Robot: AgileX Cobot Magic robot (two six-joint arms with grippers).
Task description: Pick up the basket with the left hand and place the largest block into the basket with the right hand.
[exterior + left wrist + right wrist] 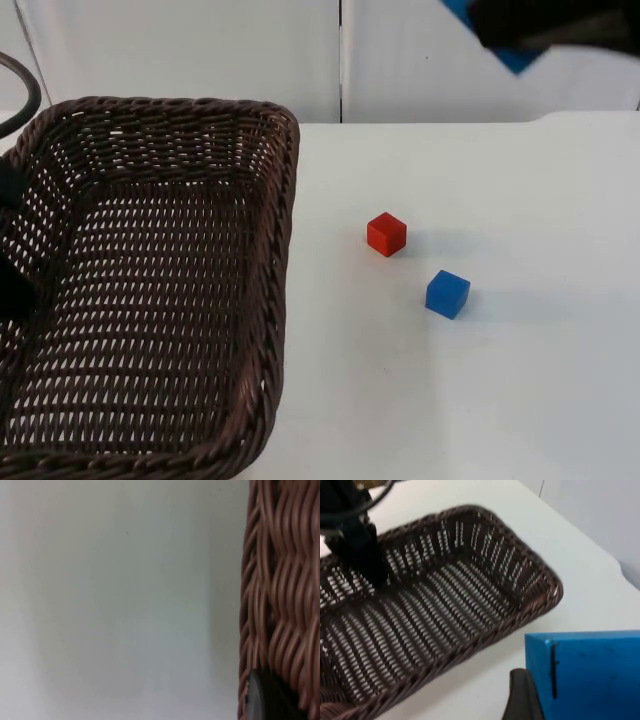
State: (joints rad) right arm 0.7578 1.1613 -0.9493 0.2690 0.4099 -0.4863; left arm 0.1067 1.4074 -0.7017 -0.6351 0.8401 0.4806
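Holding the big blue block [585, 672], your right pincer [545, 35] hangs well beyond the dark brown wicker basket [150, 290], whose rim your left pincer [12, 285] grips.

Black left pincer [12, 245], matte black rounded fingertip [262, 697], black right arm [560, 25]

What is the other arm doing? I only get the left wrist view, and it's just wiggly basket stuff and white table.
Observer: The right pincer is up high, holding a big blue block.
Operator: Ooh! Is anything inside the basket?
Observer: No, the basket has nothing in it.
Operator: Are there more blocks?
Observer: Yes, a small red block and a small blue block sit on the table beside the basket, apart from each other.
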